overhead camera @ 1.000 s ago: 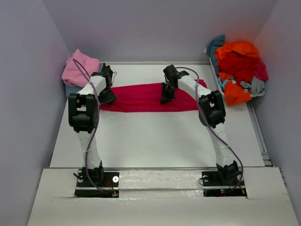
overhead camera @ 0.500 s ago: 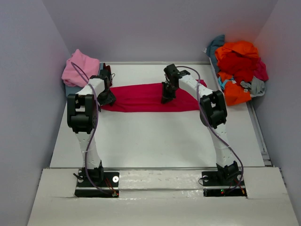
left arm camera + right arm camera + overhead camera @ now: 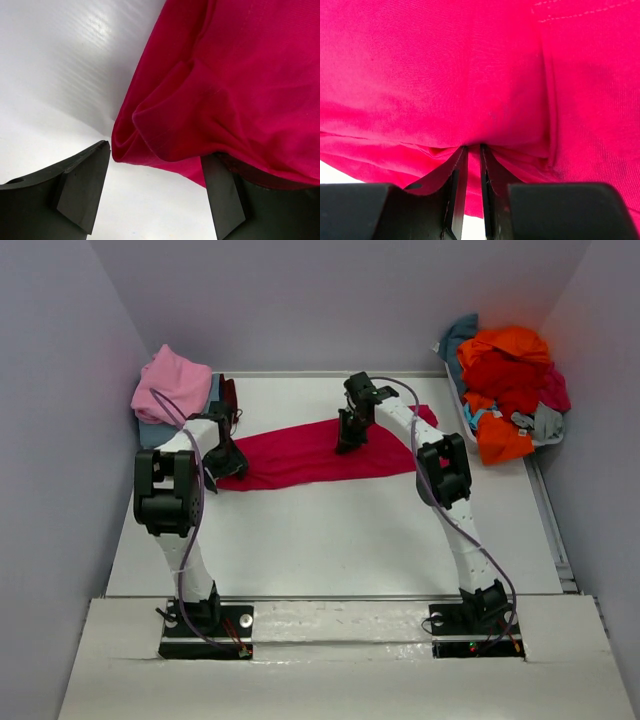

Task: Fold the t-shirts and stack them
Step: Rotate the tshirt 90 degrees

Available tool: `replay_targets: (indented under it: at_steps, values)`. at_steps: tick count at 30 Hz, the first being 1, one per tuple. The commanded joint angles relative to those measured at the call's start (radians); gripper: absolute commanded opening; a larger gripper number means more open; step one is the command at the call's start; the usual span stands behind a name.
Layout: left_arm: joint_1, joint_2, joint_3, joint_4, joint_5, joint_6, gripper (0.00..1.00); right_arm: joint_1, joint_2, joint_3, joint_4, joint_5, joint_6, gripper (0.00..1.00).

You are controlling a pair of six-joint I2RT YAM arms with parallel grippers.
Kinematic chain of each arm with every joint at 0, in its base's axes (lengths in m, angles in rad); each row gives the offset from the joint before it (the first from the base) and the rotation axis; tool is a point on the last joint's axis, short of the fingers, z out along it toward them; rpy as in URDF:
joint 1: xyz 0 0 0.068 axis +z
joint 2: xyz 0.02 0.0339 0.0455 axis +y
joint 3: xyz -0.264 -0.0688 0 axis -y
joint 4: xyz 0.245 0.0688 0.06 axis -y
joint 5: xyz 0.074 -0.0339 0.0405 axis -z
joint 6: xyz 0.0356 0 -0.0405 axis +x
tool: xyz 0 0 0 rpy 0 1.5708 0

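- Two grippers are at one magenta tee (image 3: 320,452), which lies stretched in a long band from left to right across the far half of the table (image 3: 330,540).
- Its right end sits farther back than its left end, so the band slants.
- The left gripper (image 3: 228,455) is at the band's left end, low over the table.
- In the left wrist view, the left gripper (image 3: 155,195) is released, its fingers (image 3: 82,190) spread wide. The tee's (image 3: 240,75) rumpled, folded edge lies between them and drapes over the right finger.
- The right gripper (image 3: 350,435) is on the band near its middle, on the far side.
- In the right wrist view, the right gripper (image 3: 471,165) is clenched on a small fold of the tee (image 3: 445,75), its fingers almost touching.
- A pink tee (image 3: 172,380) lies folded on top of a stack at the table's far left corner.
- A heap (image 3: 510,390) of orange, red, teal and grey tees sits at the far right corner.
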Motion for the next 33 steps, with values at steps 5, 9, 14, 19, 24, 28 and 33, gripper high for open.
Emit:
replay_targets:
  at_steps: [5,9,14,19,24,28,33]
  values:
    - [-0.032,-0.065,-0.068,-0.129,0.059,0.049,0.84,0.010,0.049,0.034,-0.010,0.010,-0.006,0.22]
    - [-0.032,-0.095,-0.106,-0.130,0.065,0.055,0.84,0.010,0.048,0.041,-0.018,0.022,-0.016,0.22]
    - [-0.053,-0.151,-0.184,-0.119,0.087,0.058,0.84,0.010,0.022,0.012,-0.026,0.048,-0.031,0.22]
    - [-0.073,-0.236,-0.295,-0.121,0.094,0.053,0.84,0.010,-0.026,-0.052,-0.010,0.058,-0.033,0.23]
    - [-0.110,-0.338,-0.407,-0.138,0.093,0.041,0.84,0.010,-0.067,-0.088,-0.006,0.079,-0.039,0.23]
    - [-0.132,-0.451,-0.433,-0.176,0.061,0.026,0.84,0.010,-0.089,-0.078,-0.021,0.084,-0.040,0.23]
    - [-0.142,-0.539,-0.330,-0.230,-0.074,0.036,0.84,0.010,-0.167,-0.113,-0.009,0.094,-0.034,0.23]
